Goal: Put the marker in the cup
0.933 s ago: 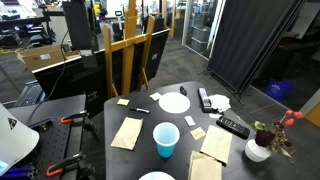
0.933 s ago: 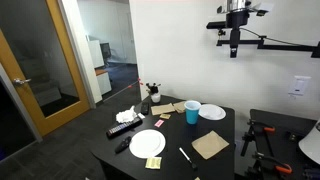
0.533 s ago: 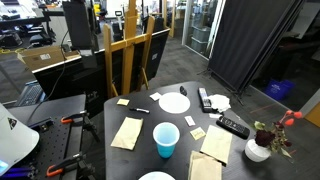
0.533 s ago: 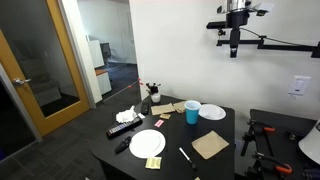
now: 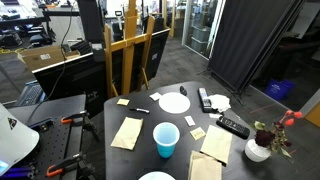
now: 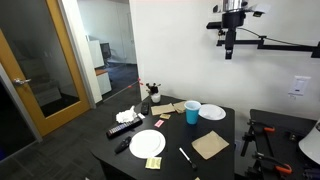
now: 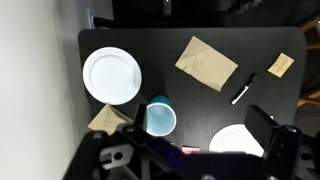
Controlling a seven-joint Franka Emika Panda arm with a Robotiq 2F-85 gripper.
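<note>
A: Where is the marker (image 7: 243,90)?
B: It lies flat on the black worktop (image 7: 160,45). In your wrist view it is well to the right of the blue cup (image 7: 160,119), and it slants up to the right.
A: And your hand (image 7: 192,130)?
B: It is high up with its fingers wide apart, holding nothing. You will likely need to move right, turn to match the slant, then go down.

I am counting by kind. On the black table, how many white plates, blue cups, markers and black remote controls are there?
White plates: 2
Blue cup: 1
Marker: 1
Black remote controls: 2
Total: 6
</note>
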